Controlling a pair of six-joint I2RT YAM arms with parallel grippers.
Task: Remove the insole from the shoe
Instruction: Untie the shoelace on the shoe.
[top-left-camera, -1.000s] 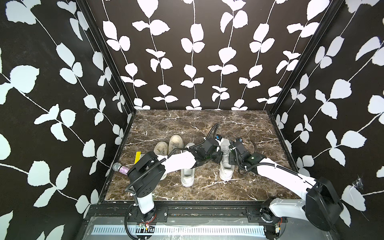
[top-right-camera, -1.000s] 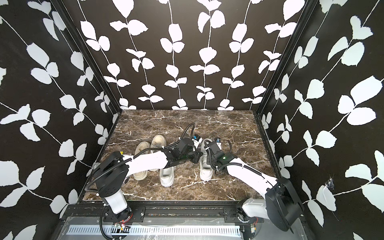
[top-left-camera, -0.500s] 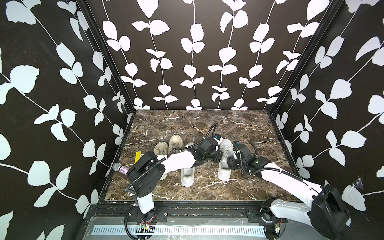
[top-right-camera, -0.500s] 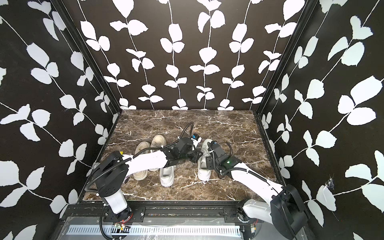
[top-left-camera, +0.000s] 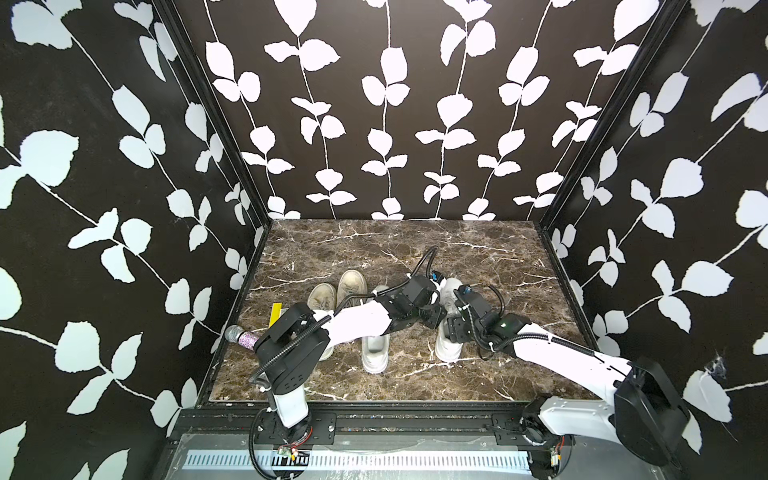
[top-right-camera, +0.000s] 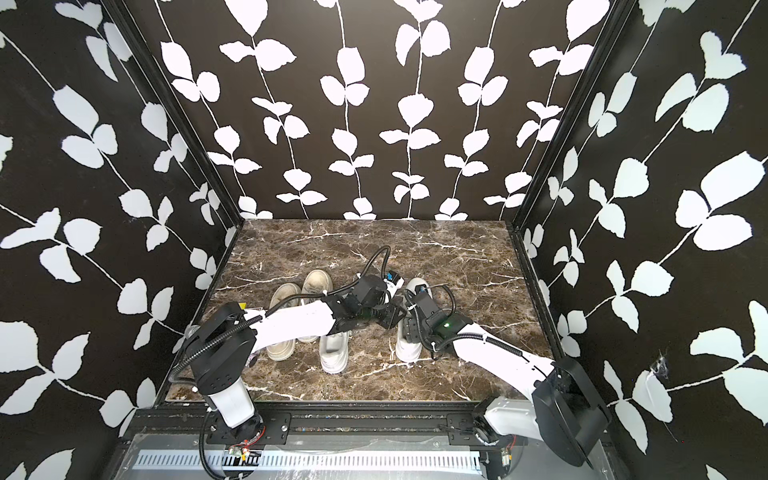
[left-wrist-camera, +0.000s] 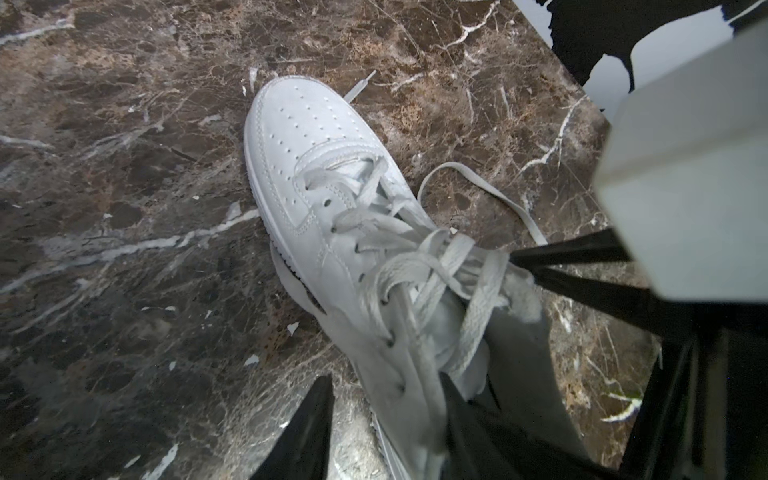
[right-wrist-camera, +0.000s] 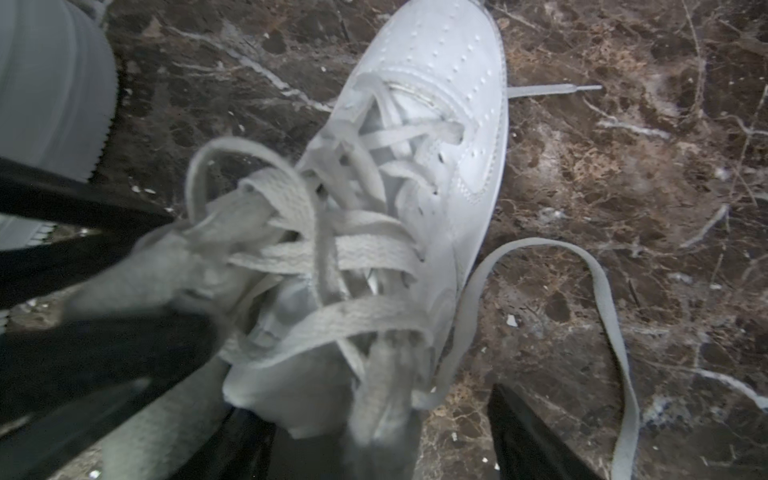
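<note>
The walls (top-left-camera: 386, 124) are black with a white leaf-and-vine print, and the table (top-left-camera: 478, 257) is dark brown marble with white veins. The shoe (left-wrist-camera: 307, 137) is white with a dotted toe and pale grey laces (left-wrist-camera: 415, 266). 2 other shoes (top-left-camera: 351, 284) are dingy beige, and the mic (top-left-camera: 243, 337) has a purple glitter handle.

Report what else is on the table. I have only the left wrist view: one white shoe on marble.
Observer: A second shoe, also white, lies left of your shoe, with a beige pair further left.
Operator: Give me the right gripper.
Observer: The right gripper is open, over your shoe's rear half.
Operator: Name any clutter.
Observer: A microphone lies at the left edge of the table.
</note>
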